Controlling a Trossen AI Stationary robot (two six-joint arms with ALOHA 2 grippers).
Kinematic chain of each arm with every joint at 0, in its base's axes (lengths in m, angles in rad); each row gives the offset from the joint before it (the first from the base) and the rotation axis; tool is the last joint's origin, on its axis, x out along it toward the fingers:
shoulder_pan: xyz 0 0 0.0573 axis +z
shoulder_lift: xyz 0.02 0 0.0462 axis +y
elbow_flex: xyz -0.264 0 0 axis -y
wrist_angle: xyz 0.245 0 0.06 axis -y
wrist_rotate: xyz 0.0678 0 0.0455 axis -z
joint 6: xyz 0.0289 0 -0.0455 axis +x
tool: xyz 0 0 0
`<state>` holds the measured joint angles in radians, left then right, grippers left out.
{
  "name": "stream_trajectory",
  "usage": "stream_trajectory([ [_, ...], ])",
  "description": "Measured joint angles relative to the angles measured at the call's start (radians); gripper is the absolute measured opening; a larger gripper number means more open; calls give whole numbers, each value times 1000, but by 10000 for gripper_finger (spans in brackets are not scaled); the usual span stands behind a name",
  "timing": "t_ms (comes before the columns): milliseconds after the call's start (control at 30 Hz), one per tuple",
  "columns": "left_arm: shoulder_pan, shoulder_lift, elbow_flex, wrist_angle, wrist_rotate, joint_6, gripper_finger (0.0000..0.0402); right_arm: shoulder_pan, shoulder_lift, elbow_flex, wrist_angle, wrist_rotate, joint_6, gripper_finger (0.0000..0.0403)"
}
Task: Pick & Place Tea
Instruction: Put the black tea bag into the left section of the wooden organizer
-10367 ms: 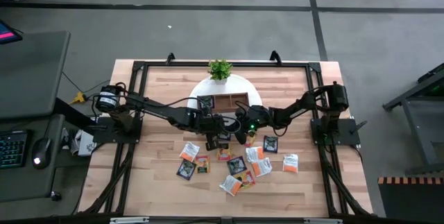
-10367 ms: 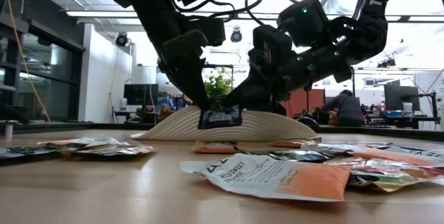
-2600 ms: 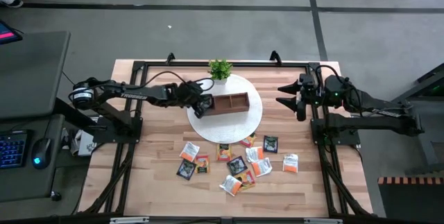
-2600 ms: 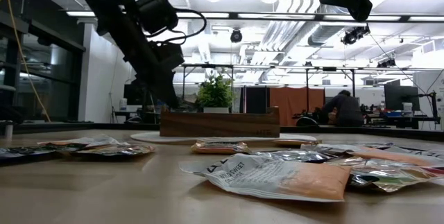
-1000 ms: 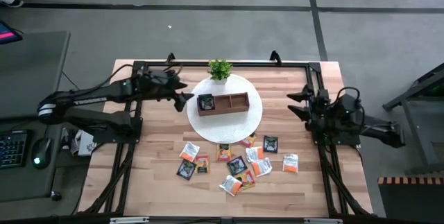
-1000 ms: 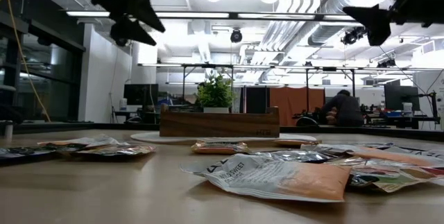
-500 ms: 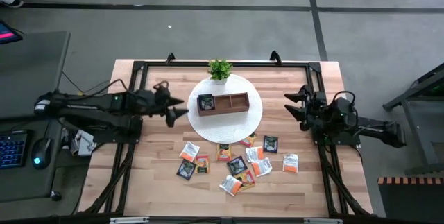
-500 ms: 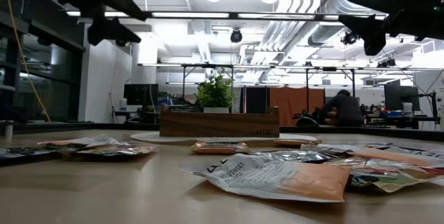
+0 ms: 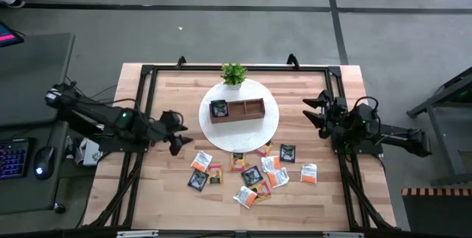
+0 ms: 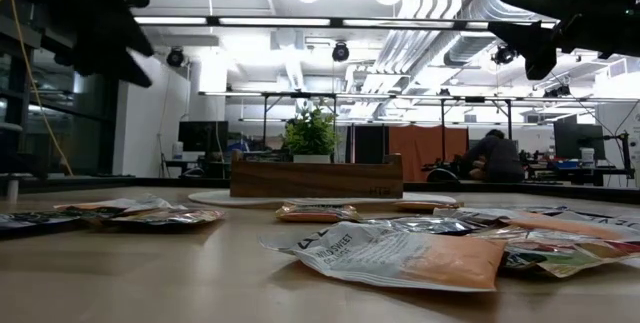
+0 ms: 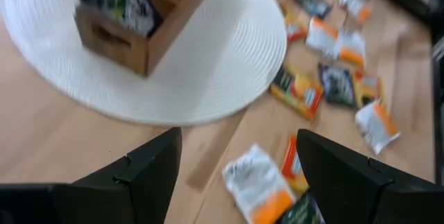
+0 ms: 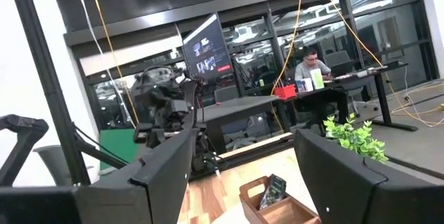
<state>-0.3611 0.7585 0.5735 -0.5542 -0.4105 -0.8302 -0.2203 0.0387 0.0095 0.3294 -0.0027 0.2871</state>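
While both of my arms hang clear of the work, my left gripper (image 9: 177,130) sits at 9 o'clock from the white round mat (image 9: 270,124), above bare table (image 9: 169,194), its 2 fingers spread wide with nothing between them. My right gripper (image 9: 313,111) hovers at 3 o'clock from the mat, near the table's right edge, fingers likewise parted and empty.

Nearest the front edge, at 6 o'clock from the mat, lies the loose tea (image 9: 252,174): a scatter of small flat sachets, orange, white and dark, some overlapping. From my left wrist I see the same sachets (image 11: 298,92) spread just beyond the mat's rim.

Farther back, the wooden tray (image 9: 237,110) rests on the mat. 1 dark sachet (image 9: 219,109) stands in its left compartment; the other compartments look bare from above.

At 12 o'clock, on the mat's far rim, stands the small potted plant (image 9: 234,74). Beyond the table a person (image 10: 492,155) sits in the room.
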Motion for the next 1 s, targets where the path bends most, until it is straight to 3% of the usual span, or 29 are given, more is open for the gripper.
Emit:
stream_trajectory([
  [233,-112,70,0,-102,2,-264,282,0,0,0,0,0,0,250],
  [567,-258,280,0,-80,52,-624,282,0,0,-1,-1,0,0,250],
  [733,-290,382,0,60,136,-727,282,0,0,-1,-1,0,0,250],
  [1000,-287,517,2,309,138,-838,282,0,0,-1,-6,-1,0,250],
])
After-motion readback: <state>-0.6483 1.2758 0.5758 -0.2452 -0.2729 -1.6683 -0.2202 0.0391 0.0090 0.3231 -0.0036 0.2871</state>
